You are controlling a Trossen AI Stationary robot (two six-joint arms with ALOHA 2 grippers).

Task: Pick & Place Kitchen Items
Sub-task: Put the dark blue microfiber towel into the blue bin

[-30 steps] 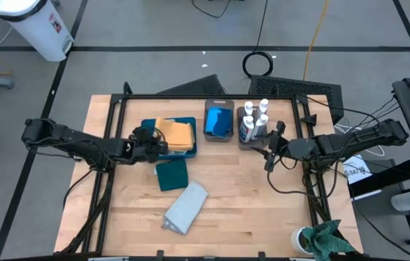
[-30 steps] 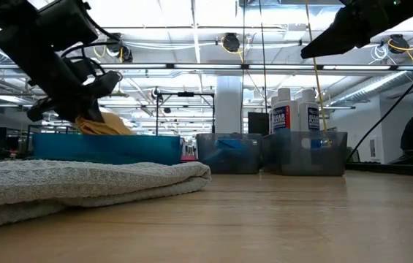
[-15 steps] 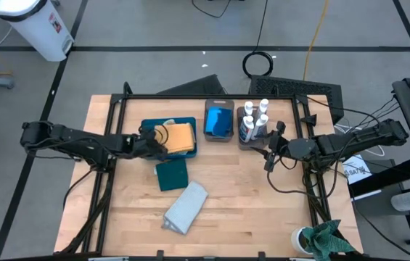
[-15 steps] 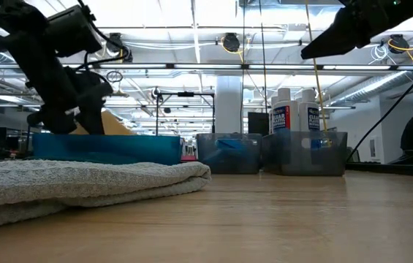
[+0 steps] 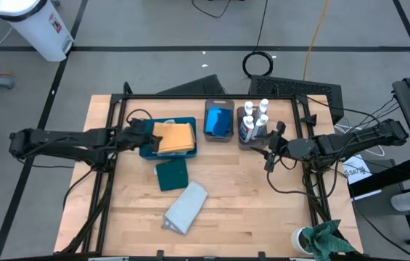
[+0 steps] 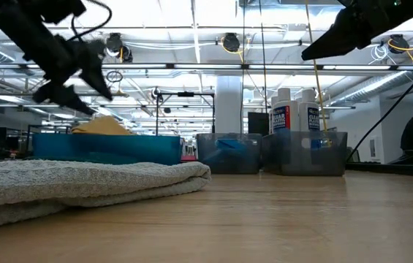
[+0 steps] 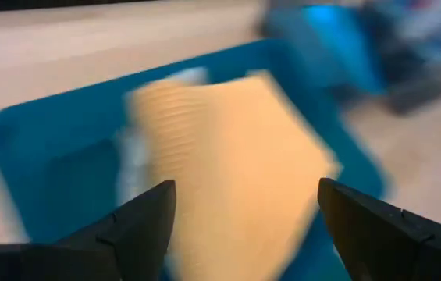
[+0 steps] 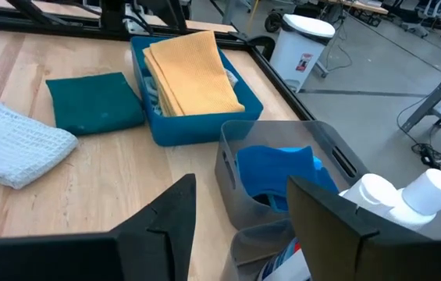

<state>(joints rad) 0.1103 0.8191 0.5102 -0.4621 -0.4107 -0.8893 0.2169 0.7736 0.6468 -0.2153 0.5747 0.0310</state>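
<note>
Your left end effector (image 5: pixel 141 133) hangs open and empty above the left edge of the teal tray (image 5: pixel 188 151), its fingers (image 7: pixel 138 226) spread over the mustard cloth (image 5: pixel 174 135) that lies folded in the tray on top of a pale one. Your right end effector (image 5: pixel 270 148) waits open and empty just beside the bin of white bottles (image 5: pixel 254 120), with the blue cloths (image 5: pixel 219 122) in the bin next to it. On the counter (image 5: pixel 248 196), the dark teal cloth (image 5: pixel 171 174) lies just in front of the tray and the pale grey cloth (image 5: pixel 186 207) lies near it, closer to the front edge.
</note>
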